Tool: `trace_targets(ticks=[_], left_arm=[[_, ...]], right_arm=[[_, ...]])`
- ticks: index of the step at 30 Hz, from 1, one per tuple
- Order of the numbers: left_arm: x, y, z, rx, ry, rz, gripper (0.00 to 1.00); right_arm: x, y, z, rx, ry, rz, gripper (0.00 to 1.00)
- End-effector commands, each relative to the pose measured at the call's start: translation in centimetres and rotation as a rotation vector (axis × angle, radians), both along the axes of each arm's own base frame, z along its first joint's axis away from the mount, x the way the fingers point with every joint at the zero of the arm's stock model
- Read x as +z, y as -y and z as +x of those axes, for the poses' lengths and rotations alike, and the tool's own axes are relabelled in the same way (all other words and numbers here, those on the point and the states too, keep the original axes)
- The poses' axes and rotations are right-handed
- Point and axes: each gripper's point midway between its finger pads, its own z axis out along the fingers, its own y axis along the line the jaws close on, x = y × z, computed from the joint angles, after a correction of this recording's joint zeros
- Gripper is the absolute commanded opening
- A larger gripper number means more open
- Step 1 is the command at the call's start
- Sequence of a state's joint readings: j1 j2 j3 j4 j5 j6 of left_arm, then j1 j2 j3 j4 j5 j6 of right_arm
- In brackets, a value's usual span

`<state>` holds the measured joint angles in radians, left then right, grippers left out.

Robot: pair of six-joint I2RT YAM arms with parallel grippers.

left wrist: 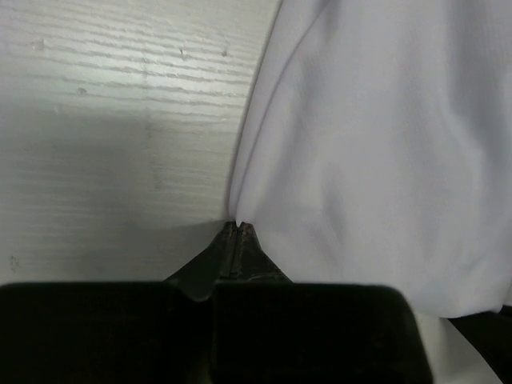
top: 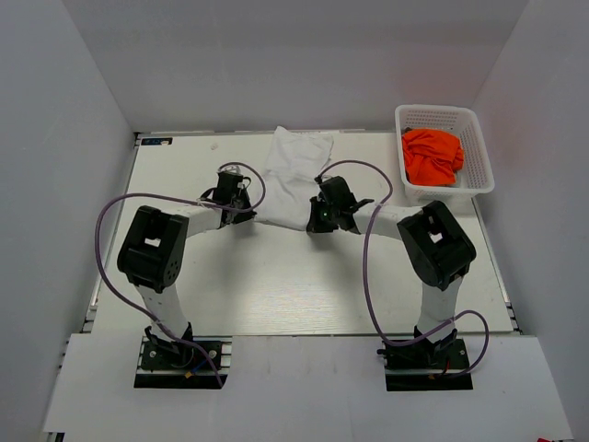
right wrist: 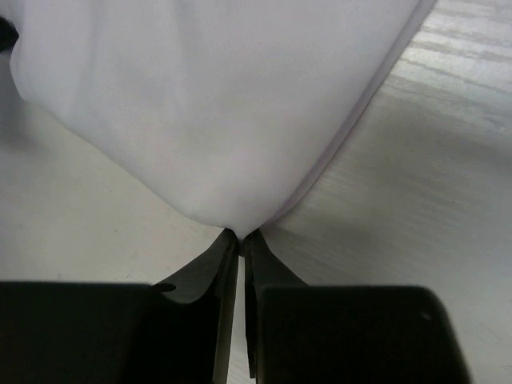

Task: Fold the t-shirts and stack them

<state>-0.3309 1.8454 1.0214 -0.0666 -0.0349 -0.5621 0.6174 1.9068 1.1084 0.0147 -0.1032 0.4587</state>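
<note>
Table [top: 276, 295]: pale wood-grain top.
One white shirt [top: 294, 175] lies bunched lengthwise at the far middle; one mesh basket [top: 442, 110] stands at the far right corner, well apart from the shirt.

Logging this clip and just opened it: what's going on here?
Both arms are on the white shirt, which lies on the table. The left gripper and right gripper are each pinched shut on its near edge, one at each side. The orange shirt sits crumpled in the basket at the far right, not yet folded.
</note>
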Motion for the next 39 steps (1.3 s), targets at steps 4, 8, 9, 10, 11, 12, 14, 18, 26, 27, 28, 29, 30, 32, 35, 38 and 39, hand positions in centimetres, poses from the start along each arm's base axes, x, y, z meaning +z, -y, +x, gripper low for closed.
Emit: trace_targets(ticks=[4,8,9,10,11,12,14,18,26,27,28,29,30,32,35,38,39], left_arm=[[-3.2,0.9,-5.9,-0.078,-0.168,-0.043,0.00],[-2.2,0.9,-6.5,-0.079,-0.169,-0.059,0.00],[-1.4,1.0,-6.3,-0.080,-0.150,-0.065,0.00],[-0.7,0.7,-7.1,-0.070,-0.147,-0.075,0.00],[-0.2,1.0,-7.6,-0.063,-0.141,-0.091,0.00],[0.4,1.5,-8.2,-0.068,-0.137,-0.110,0.00],[1.8,2.4,-10.2,-0.114,-0.146,-0.163,0.00],[4.8,3.7,-13.8,-0.177,-0.162,-0.230,0.00],[13.6,2.8,-17.4,-0.216,-0.042,-0.245,0.00],[15.0,3.0,-17.4,-0.228,-0.023,-0.262,0.00],[15.7,3.0,-17.7,-0.228,-0.022,-0.276,0.00],[16.0,3.1,-18.2,-0.229,-0.034,-0.280,0.00],[16.8,3.1,-18.5,-0.239,-0.021,-0.293,0.00],[17.3,3.1,-18.8,-0.224,-0.026,-0.307,0.00],[17.9,2.9,-18.6,-0.209,-0.007,-0.310,0.00],[18.4,2.9,-18.1,-0.194,0.026,-0.316,0.00],[18.3,2.8,-17.6,-0.181,0.034,-0.305,0.00]], right_arm=[[0.2,0.7,2.1,-0.025,0.132,-0.040,0.00],[2.2,0.6,1.8,0.031,0.206,-0.029,0.00],[2.6,0.5,1.3,0.046,0.209,-0.022,0.00],[2.3,0.7,0.4,0.071,0.195,-0.021,0.00],[3.0,0.8,-0.2,0.077,0.199,-0.014,0.00],[3.3,1.2,-1.3,0.092,0.169,-0.021,0.00],[3.7,1.7,-3.4,0.124,0.149,-0.024,0.00],[5.1,2.6,-7.9,0.178,0.101,0.006,0.00],[14.7,3.5,-12.4,0.262,0.225,0.141,0.00],[14.9,4.0,-12.6,0.255,0.211,0.126,0.00],[16.6,4.2,-12.7,0.253,0.237,0.140,0.00],[16.8,4.4,-12.7,0.246,0.240,0.138,0.00],[17.3,4.4,-12.9,0.250,0.253,0.145,0.00],[17.8,4.7,-13.1,0.249,0.265,0.154,0.00],[18.5,5.0,-13.0,0.234,0.287,0.156,0.00],[18.5,5.4,-12.2,0.193,0.306,0.135,0.00],[18.3,5.3,-12.0,0.187,0.299,0.130,0.00]])
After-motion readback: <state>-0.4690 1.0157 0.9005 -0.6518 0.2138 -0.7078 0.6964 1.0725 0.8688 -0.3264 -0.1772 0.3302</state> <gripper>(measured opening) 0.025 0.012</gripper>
